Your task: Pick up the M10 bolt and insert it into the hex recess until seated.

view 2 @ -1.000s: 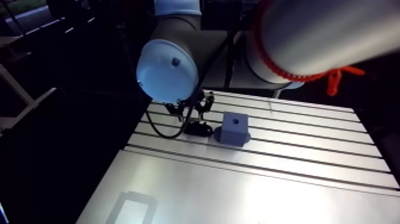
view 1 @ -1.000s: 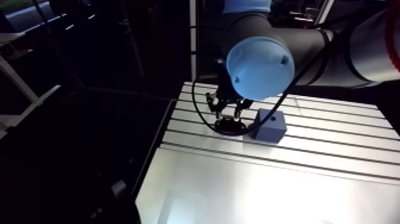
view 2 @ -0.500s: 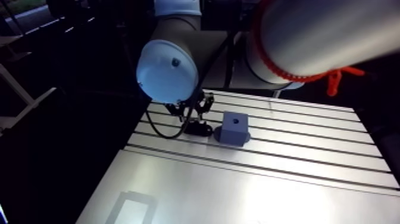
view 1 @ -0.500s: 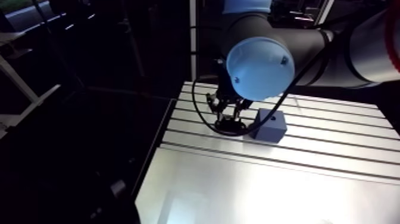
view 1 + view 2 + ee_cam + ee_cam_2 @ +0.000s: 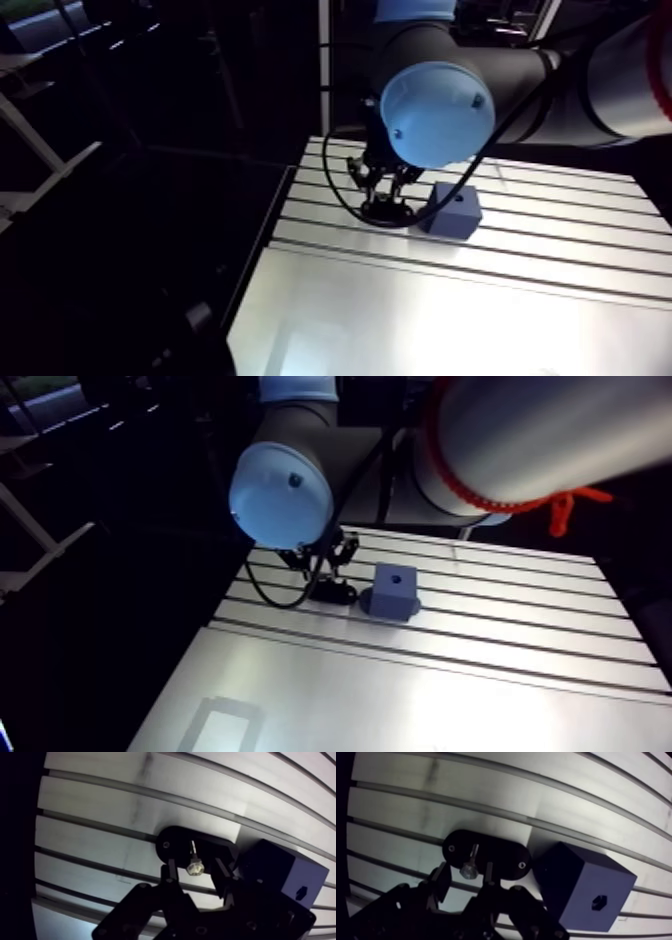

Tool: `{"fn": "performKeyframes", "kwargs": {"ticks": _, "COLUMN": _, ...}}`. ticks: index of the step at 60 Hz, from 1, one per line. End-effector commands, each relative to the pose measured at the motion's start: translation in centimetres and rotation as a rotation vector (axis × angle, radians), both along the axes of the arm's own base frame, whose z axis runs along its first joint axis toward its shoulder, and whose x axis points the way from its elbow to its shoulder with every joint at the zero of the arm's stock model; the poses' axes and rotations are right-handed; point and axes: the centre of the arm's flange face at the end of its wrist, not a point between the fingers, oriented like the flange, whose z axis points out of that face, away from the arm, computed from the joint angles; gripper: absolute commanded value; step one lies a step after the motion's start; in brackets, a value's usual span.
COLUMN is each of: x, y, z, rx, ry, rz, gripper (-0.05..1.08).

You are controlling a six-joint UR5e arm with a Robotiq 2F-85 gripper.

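Note:
A silver M10 bolt (image 5: 194, 867) stands head-up in a black oval holder (image 5: 172, 844) on the slotted table. My gripper (image 5: 195, 874) hangs right over it, open, one finger on each side of the bolt head with a small gap on both sides. Right beside the holder sits a blue-grey block (image 5: 581, 887) with a small hex recess (image 5: 598, 901) in its top face. In the arm view the gripper (image 5: 385, 195) stands low over the holder (image 5: 388, 213), next to the block (image 5: 455, 210).
The slotted aluminium table (image 5: 560, 260) runs on past the block. A smooth bright plate (image 5: 450, 320) covers its near part. The table's left edge (image 5: 270, 235) lies close to the holder, with a dark drop beyond it.

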Motion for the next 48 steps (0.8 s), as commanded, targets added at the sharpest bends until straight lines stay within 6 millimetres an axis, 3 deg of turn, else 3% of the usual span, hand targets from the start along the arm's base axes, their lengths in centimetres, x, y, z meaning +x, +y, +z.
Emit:
{"fn": "performKeyframes", "kwargs": {"ticks": 1, "x": -0.01, "y": -0.01, "z": -0.04, "rx": -0.001, "ry": -0.001, "rz": 0.000, "gripper": 0.54}}
{"fn": "performKeyframes", "kwargs": {"ticks": 48, "x": -0.08, "y": 0.05, "z": -0.18, "rx": 0.000, "ry": -0.005, "rz": -0.001, "gripper": 0.57}}
